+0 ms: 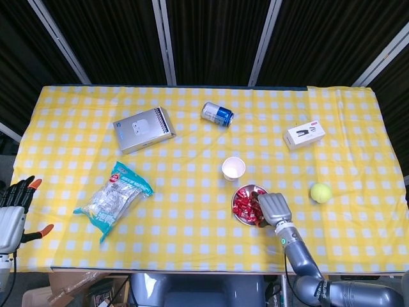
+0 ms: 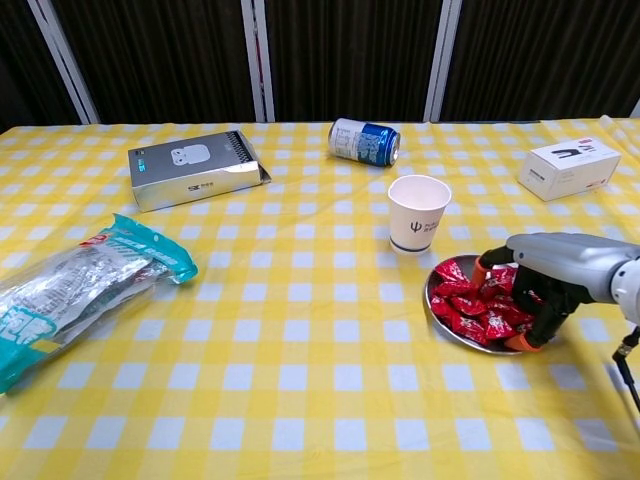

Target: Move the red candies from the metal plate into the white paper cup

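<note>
Not much readable writing from here: the white paper cup (image 2: 418, 212) has a small dark logo I can't make out, and the print on the grey box (image 2: 194, 168), blue can (image 2: 364, 140) and white carton (image 2: 571, 167) is too small to read. The red candies (image 2: 478, 305) are shiny crinkly wrappers heaped in the metal plate (image 2: 446, 326), just in front of the cup on the yellow checked bench (image 2: 300, 380). My right robot hand (image 2: 535, 290) is down in the pile, fingers curled over the sweets, can't tell if it's actually got one. My left robot hand (image 1: 14, 208) is off the bench edge, released, fingers apart
</note>
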Tool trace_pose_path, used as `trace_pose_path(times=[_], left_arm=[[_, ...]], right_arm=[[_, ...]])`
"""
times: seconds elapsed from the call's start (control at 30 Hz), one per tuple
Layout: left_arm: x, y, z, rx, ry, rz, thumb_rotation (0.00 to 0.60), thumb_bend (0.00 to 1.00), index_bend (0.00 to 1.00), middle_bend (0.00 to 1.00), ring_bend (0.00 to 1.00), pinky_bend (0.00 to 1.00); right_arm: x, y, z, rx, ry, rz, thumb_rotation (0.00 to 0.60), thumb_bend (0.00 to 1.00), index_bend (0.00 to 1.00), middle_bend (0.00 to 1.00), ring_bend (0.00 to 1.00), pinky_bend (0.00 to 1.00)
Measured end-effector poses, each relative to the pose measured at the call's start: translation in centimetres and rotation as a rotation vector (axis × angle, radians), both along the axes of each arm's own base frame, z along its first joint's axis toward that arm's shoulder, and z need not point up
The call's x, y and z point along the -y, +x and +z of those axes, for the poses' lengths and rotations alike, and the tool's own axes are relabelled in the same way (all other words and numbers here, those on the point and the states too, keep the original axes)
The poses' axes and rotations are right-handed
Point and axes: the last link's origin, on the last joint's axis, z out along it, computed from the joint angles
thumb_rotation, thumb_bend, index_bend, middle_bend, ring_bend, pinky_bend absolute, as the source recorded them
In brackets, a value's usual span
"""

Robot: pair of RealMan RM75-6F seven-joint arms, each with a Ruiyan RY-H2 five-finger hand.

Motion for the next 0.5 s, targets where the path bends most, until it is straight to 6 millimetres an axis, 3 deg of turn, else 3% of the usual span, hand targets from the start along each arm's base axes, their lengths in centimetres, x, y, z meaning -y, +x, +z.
trace_pose_path(times=[0.17, 0.5], left_arm=[[0.0, -0.1, 0.0, 0.002, 0.0, 0.002, 0.6, 0.04, 0.0, 0.0, 0.0, 0.0], [-0.1, -0.1, 0.1, 0.009, 0.001, 0.005, 0.6, 0.04, 0.0, 0.0, 0.0, 0.0]], right_arm=[[0.3, 0.5, -0.7, 0.025, -0.011, 0.01, 0.6, 0.48, 0.64, 0.83, 0.86, 0.96], [1.8, 2.8, -0.9, 0.095, -0.065, 0.056, 0.6, 0.56, 0.68, 0.83, 0.86, 0.96]])
